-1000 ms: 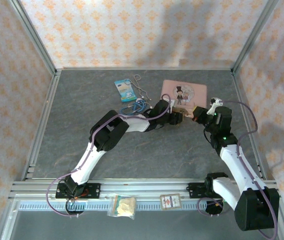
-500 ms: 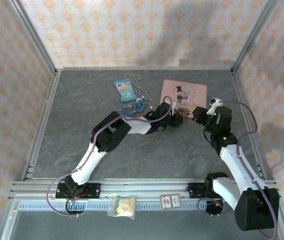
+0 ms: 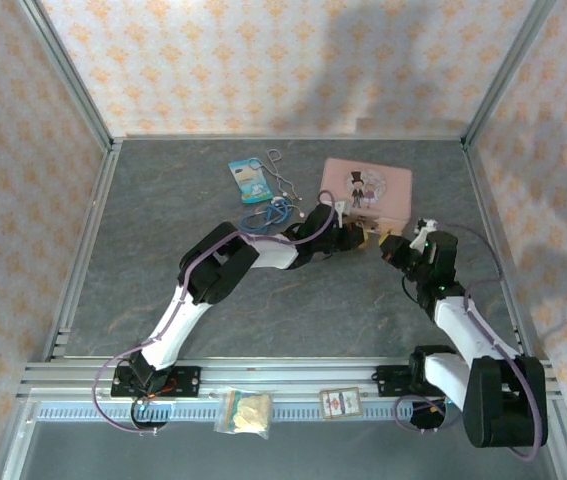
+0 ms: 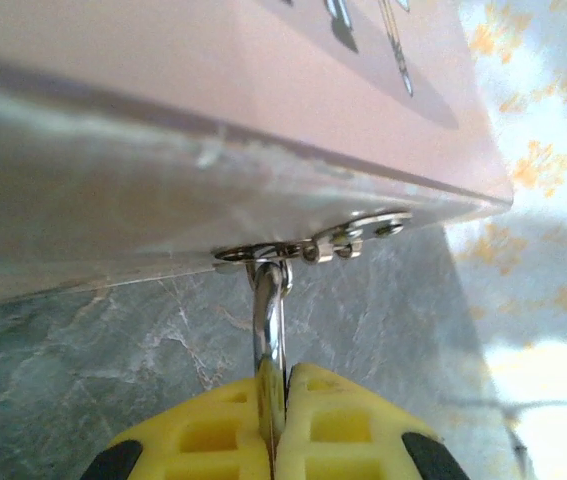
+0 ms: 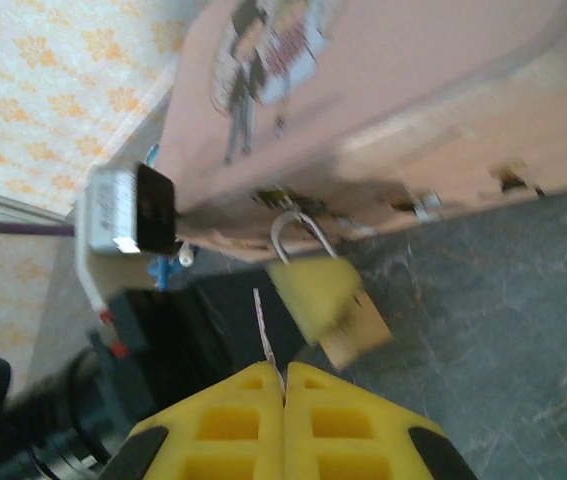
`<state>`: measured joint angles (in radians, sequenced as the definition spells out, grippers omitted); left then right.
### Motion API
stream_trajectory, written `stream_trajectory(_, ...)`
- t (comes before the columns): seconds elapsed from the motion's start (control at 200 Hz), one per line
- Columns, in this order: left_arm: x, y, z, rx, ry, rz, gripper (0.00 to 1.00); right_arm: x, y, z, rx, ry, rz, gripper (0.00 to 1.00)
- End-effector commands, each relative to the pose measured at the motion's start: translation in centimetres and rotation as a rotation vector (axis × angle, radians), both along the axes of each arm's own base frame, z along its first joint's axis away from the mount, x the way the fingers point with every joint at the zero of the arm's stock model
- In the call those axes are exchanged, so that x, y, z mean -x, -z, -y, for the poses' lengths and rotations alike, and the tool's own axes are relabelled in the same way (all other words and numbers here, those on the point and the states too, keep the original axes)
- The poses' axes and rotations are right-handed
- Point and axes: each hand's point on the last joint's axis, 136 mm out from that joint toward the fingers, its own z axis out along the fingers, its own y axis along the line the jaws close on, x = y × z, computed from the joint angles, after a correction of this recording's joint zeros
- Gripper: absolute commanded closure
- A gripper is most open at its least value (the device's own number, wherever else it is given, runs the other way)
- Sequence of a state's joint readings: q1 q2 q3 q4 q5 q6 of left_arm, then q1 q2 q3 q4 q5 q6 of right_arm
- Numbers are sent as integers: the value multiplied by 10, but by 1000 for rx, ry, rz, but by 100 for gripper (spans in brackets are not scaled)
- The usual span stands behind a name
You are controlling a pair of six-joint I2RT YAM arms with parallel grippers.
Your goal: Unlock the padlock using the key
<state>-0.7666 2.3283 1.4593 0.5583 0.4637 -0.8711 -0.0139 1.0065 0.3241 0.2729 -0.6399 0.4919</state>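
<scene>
The small brass padlock (image 5: 361, 338) hangs by its silver shackle (image 4: 270, 305) from the hasp on the front wall of the pink tin (image 3: 368, 190). My left gripper (image 4: 281, 385) is shut on the padlock just below the hasp, and one yellow finger (image 5: 315, 285) covers part of the brass body. My right gripper (image 5: 284, 375) is shut on the key (image 5: 266, 340), whose thin blade points up toward the tin, a short way right of the padlock and apart from it. In the top view the left gripper (image 3: 353, 237) and right gripper (image 3: 395, 249) face each other at the tin's near side.
A blue packet (image 3: 250, 182), a bent wire (image 3: 281, 175) and a blue cord (image 3: 268, 212) lie left of the tin. A snack bag (image 3: 246, 411) and a card (image 3: 340, 403) rest on the near rail. Open grey table lies toward the near edge.
My right gripper has come down lower, still holding the key. The left gripper stays at the tin's front, shifted only slightly.
</scene>
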Motion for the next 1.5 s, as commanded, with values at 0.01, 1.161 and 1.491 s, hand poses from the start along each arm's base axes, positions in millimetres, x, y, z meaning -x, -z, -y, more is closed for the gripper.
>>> stream_trajectory(0.01, -24, -53, -16, 234, -98, -59, 100, 4, -11, -18, -119, -90, 55, 100)
stream_trajectory(1.161, -10, -112, -28, 499, -67, -35, 100, -14, 0, -42, -338, -272, 75, 100)
stream_trajectory(1.491, -5, -117, -28, 514, -61, -34, 100, -25, -5, -41, -341, -274, 93, 100)
